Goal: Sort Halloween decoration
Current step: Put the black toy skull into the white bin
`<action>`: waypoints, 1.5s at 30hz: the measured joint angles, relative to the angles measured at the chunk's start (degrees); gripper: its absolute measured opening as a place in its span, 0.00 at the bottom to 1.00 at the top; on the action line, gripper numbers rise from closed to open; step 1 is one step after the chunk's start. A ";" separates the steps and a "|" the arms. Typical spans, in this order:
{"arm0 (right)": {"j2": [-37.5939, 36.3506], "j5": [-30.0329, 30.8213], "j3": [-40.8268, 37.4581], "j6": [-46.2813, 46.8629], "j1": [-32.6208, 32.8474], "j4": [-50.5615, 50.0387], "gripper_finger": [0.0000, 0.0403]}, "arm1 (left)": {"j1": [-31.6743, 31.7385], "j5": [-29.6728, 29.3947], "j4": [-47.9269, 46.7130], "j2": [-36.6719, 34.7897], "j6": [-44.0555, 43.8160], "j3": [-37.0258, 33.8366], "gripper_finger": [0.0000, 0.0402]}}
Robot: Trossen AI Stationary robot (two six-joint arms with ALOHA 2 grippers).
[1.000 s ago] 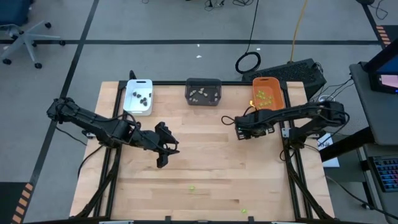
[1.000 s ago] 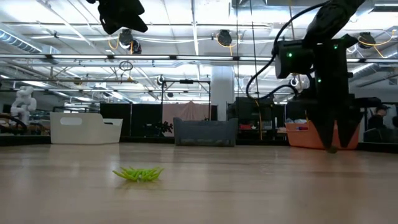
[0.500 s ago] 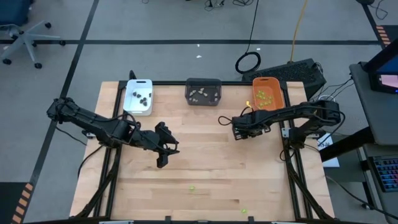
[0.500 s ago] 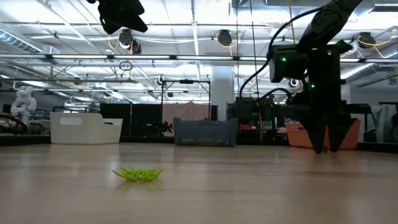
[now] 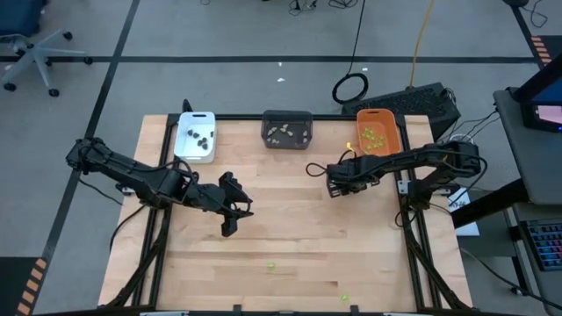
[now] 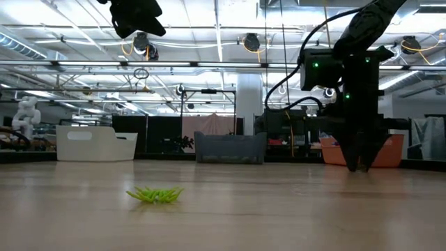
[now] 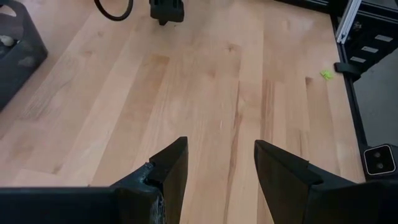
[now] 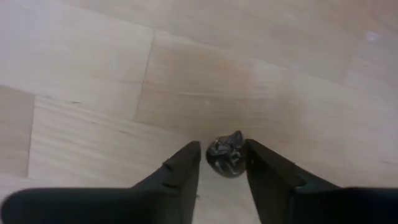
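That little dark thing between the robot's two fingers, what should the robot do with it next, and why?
Probably finish pinching it and lift. The right tool is low over the table with the dark piece sitting right between its fingers, which look nearly closed on it. Dark pieces already lie in the white tray, so it likely goes there afterwards. The left tool waits open above the table.

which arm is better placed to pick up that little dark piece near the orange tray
Right. The right gripper is down at the table with the dark piece between its fingers. The left gripper hangs open, raised, on the table's far side from it.
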 joint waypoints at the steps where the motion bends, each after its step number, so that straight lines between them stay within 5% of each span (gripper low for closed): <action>1: 0.00 0.00 0.00 -0.01 0.00 0.12 0.27 | 0.00 -0.01 0.00 0.00 0.00 0.00 0.45; 7: -0.07 0.19 0.09 -0.17 0.00 0.25 0.09 | 0.00 -0.04 0.00 0.00 0.00 0.00 0.45; 22: -4.66 -5.49 -0.10 -10.44 1.20 9.29 0.11 | 0.00 -0.09 0.41 0.00 -0.04 0.00 0.45; 36: -10.62 -20.01 -0.06 -17.71 6.35 42.51 0.11 | 2.34 -1.88 4.71 0.00 2.61 0.00 0.45; 45: -10.60 -24.03 0.00 -12.28 8.24 58.65 0.11 | 4.98 1.48 22.10 0.00 18.94 0.00 0.45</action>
